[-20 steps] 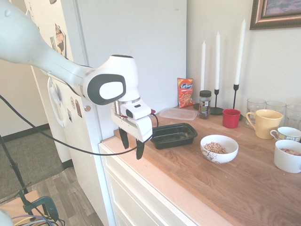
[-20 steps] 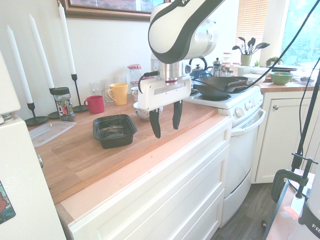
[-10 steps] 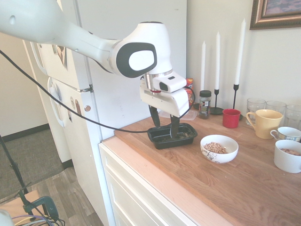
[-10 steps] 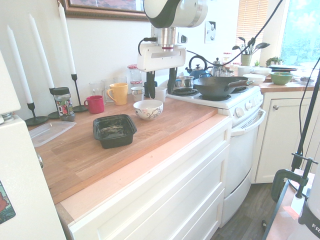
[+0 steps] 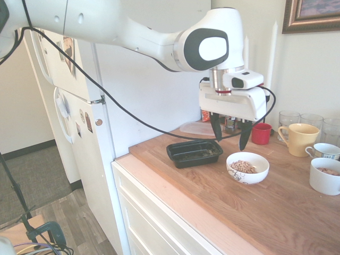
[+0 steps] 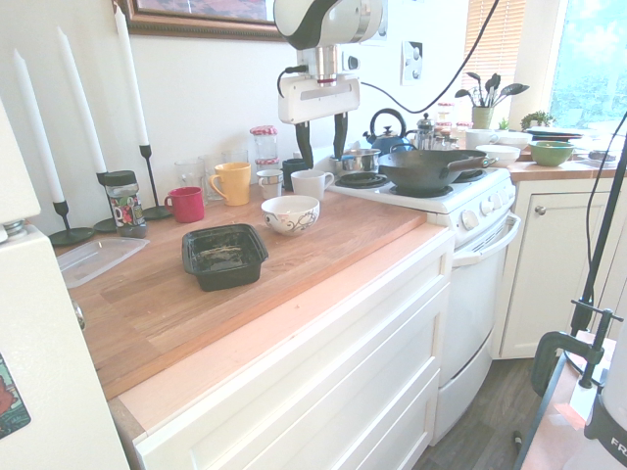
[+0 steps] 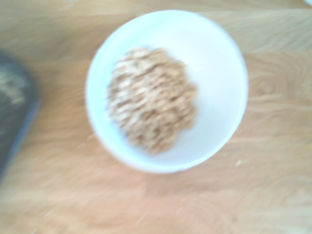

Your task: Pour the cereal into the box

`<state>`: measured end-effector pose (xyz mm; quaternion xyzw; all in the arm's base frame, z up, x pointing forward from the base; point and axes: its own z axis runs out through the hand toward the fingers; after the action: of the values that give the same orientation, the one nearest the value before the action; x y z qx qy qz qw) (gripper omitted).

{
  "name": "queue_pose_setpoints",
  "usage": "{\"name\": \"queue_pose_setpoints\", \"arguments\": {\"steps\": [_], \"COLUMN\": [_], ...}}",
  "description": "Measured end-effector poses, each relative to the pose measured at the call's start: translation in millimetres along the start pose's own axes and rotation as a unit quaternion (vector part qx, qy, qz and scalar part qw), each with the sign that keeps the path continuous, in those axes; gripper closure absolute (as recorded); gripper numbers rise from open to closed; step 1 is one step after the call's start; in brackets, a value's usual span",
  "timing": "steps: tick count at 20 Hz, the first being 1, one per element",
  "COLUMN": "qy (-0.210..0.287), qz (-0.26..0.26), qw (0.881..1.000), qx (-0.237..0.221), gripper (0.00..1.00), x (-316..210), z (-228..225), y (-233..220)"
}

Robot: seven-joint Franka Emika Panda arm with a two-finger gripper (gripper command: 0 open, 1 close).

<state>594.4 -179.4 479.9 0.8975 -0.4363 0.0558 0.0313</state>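
My gripper [image 5: 230, 134] hung wide open, empty, right above the cereal [image 7: 151, 97] in its bowl [image 5: 247, 167] | box [image 5: 194, 153] lay beside the bowl, short side along the counter [image 5: 255, 212] front edge

Cereal [image 7: 151, 97] light brown, in white bowl [image 5: 247, 167] with dark swirl pattern outside. Box [image 5: 194, 153] black; counter [image 5: 255, 207] warm wood grain. Far side: yellow mug [image 5: 298, 138], red cup [image 5: 261, 133], white candles [image 5: 246, 61] on black holders.
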Motion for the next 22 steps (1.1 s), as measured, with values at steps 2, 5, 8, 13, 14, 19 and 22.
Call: {"name": "queue_pose_setpoints", "arguments": {"steps": [2, 5, 8, 13, 14, 19, 22], "qy": [-0.009, -0.025, -0.040, -0.069, -0.074, -0.097, -0.108], "qz": [0.005, 0.012, 0.021, 0.042, 0.046, 0.057, 0.058], "qw": [1.000, 1.000, 0.999, 0.996, 0.995, 0.993, 0.992], "qx": [0.001, 0.011, 0.027, 0.038, 0.039, 0.041, 0.040], "gripper": [0.00, 0.00, 0.00, 0.00, 0.00, 0.00, 1.00], "x": [18.5, 43.0, 61.5, 90.4, 95.8, 106.5, 104.8], "z": [16.3, 35.7, 51.4, 79.5, 86.6, 132.6, 151.1], "y": [-0.3, -3.0, -11.9, -17.4, -17.0, -23.7, -27.5]}}
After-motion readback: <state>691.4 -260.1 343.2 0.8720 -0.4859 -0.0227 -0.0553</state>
